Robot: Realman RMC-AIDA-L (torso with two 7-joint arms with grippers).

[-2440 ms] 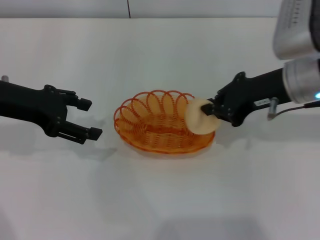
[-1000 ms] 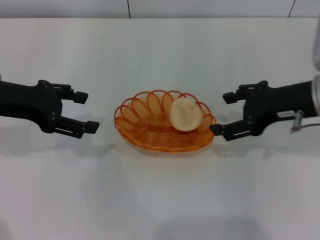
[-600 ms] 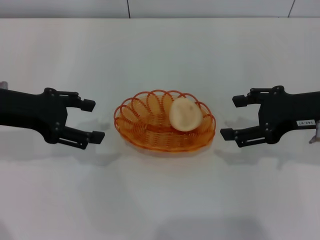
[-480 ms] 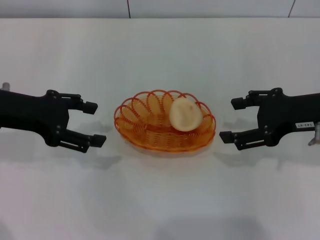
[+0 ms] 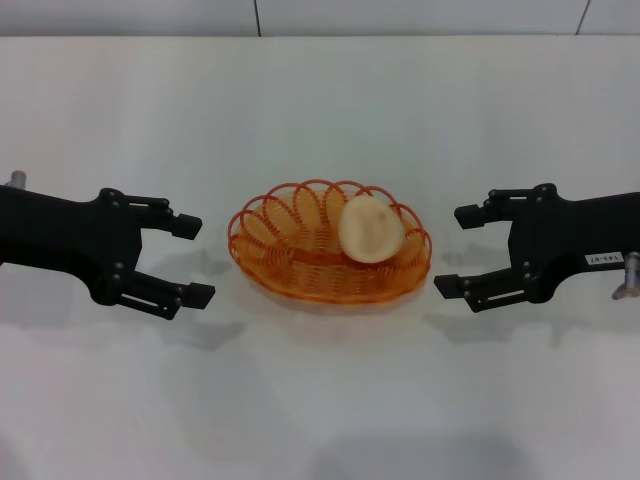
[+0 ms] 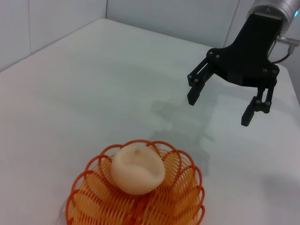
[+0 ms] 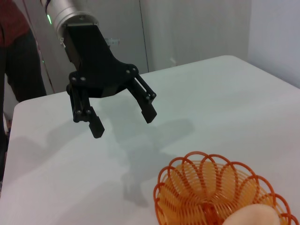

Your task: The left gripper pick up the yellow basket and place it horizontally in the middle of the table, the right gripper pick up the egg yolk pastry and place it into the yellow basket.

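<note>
The yellow basket (image 5: 300,262) lies flat in the middle of the white table (image 5: 320,110). The egg yolk pastry (image 5: 371,229) rests inside it, leaning on the right part of the rim. Both also show in the left wrist view, basket (image 6: 89,197) and pastry (image 6: 137,169). My left gripper (image 5: 194,258) is open and empty, a short way left of the basket; it also shows in the right wrist view (image 7: 123,119). My right gripper (image 5: 455,250) is open and empty, just right of the basket; it also shows in the left wrist view (image 6: 219,108).
A pale wall (image 5: 320,15) runs along the table's far edge. A person in dark red stands beyond the table in the right wrist view (image 7: 16,42).
The right gripper let the pastry go into the basket and drew back to the right, opening. Over the last half second both grippers shifted slightly, the left one a little toward the basket.
</note>
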